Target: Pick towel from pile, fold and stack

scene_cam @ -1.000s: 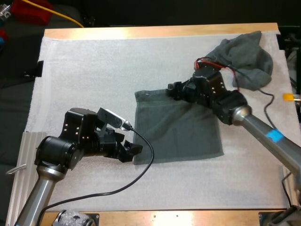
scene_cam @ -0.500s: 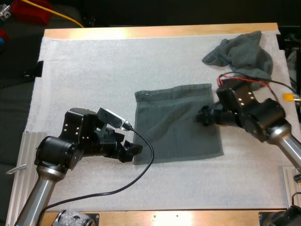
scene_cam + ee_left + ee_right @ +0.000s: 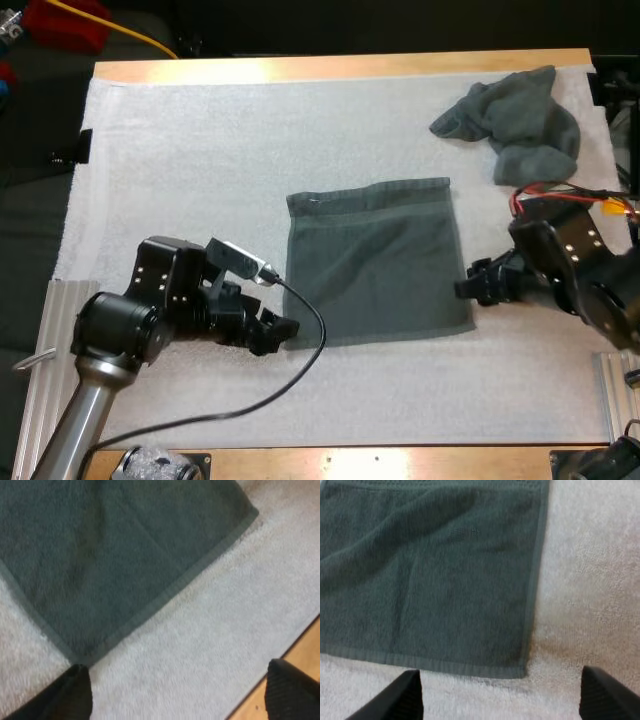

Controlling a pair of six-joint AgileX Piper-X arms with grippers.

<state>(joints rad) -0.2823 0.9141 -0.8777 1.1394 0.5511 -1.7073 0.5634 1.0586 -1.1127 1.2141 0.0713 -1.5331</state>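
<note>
Towel [image 3: 375,262] flat on mat [image 3: 200,150] centre, left end effector [image 3: 276,328] spread at near-left corner, right end effector [image 3: 468,288] spread beside near-right corner, neither pinching; risk: shallow bite catches hem only, corner slips mid-fold.

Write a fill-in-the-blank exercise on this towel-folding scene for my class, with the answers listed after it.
1. The white mat holds ___ towels.
2. The crumpled towel sits at the mat's far ___ corner.
3. The left gripper and right gripper are at the flat towel's near corners, both with fingers ___.

Missing words: two; right; open.
</note>
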